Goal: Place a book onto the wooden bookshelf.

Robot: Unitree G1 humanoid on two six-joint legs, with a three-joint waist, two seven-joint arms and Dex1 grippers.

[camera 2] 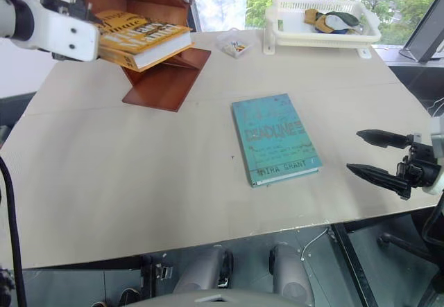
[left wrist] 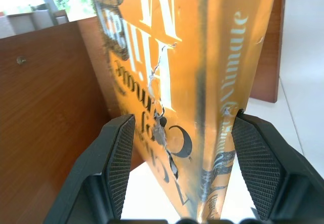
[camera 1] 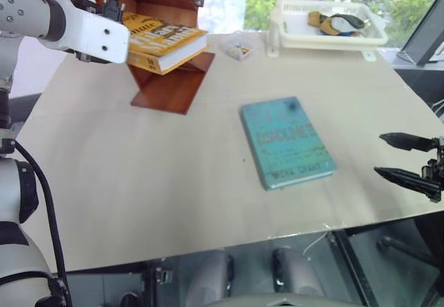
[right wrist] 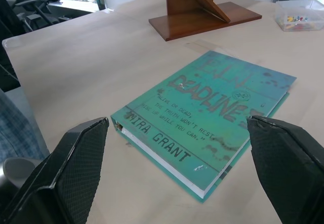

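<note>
The book, thick and yellow-orange with white page edges, is held slanted in my left gripper, by the wooden bookshelf at the table's far left. My left gripper is closed on the book's near end, with its spine between the two fingers. One pad sits right beside the spine, and the other pad presses on the cover. My right gripper hovers open at the table's right edge, empty, pointing at a teal book.
The teal book lies flat in the middle of the table. A white plastic basket with a few items stands at the far right, and a small clear box sits between it and the bookshelf.
</note>
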